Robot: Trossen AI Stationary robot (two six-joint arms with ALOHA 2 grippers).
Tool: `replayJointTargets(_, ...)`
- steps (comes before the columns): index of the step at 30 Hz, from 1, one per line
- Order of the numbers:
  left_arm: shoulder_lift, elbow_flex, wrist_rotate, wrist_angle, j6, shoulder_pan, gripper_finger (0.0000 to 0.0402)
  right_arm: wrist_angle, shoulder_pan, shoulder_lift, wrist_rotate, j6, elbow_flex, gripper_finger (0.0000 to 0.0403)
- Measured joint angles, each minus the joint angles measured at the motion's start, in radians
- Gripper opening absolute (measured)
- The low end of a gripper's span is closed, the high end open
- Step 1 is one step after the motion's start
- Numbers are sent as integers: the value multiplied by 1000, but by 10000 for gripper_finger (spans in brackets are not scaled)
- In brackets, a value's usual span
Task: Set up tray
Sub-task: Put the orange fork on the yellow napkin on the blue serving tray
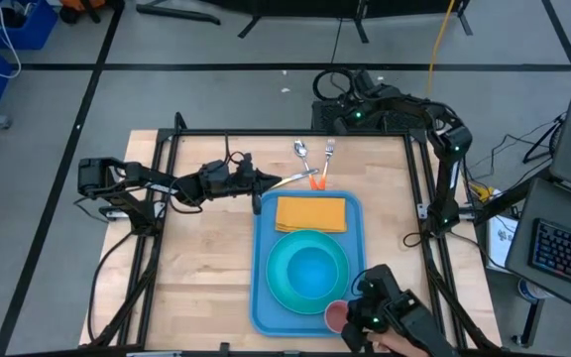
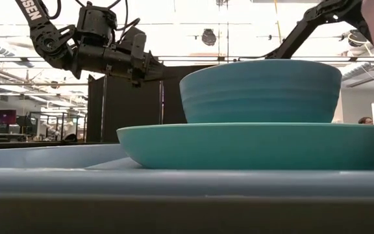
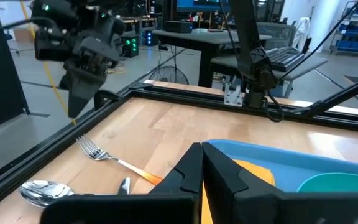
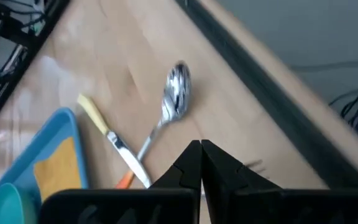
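Robotics lab, framed wooden table (image 1: 216, 258), desks, keyboard (image 1: 568, 253), cables

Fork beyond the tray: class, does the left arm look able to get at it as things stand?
Probably yes. The left gripper hangs near the fork, which lies uncovered on the table; the knife and spoon lie flat beside it. The shut jaws must open first.

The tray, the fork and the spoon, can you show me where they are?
tray (image 1: 262, 297): high view, bare left rim of the blue tray.
fork (image 3: 95, 149): left wrist view, on its tines.
spoon (image 4: 176, 91): right wrist view, on its shiny bowl.
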Motion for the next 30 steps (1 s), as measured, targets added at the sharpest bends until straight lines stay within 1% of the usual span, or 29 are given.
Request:
replayJointTargets(4,0,0,12,-2,1,-1,4,-33,-4,25,3,0,20,0)
replayJointTargets(7,0,0,12,-3,1,-1,8,-94,-6,42,5,-5,40,0)
replayJointTargets(9,0,0,11,-3,1,-1,14,-126,-5,49,59,-14,53,0)
replayJointTargets(11,0,0,11,-3,1,-1,17,-153,-5,48,144,-34,55,0)
replayJointTargets(12,0,0,11,-3,1,-1,17,-173,-3,48,167,-49,55,0)
replayJointTargets(15,0,0,12,-3,2,-1,6,-214,-2,49,153,-82,55,0)
replayJointTargets(16,0,0,12,-3,2,-1,4,-209,1,48,160,-80,55,0)
replayJointTargets(18,0,0,12,-3,2,-1,6,-192,11,48,230,-76,55,0)
replayJointTargets(19,0,0,12,-4,2,-1,10,-194,15,48,246,-83,55,0)
replayJointTargets(22,0,0,11,-3,2,-1,14,-195,26,48,259,-95,55,0)
replayJointTargets(24,0,0,11,-3,2,-1,9,-193,36,48,269,-98,55,0)
replayJointTargets(27,0,0,11,-3,2,-1,4,-190,59,48,317,-127,55,0)
replayJointTargets(30,0,0,11,-3,2,-1,13,-184,75,48,314,-131,55,0)
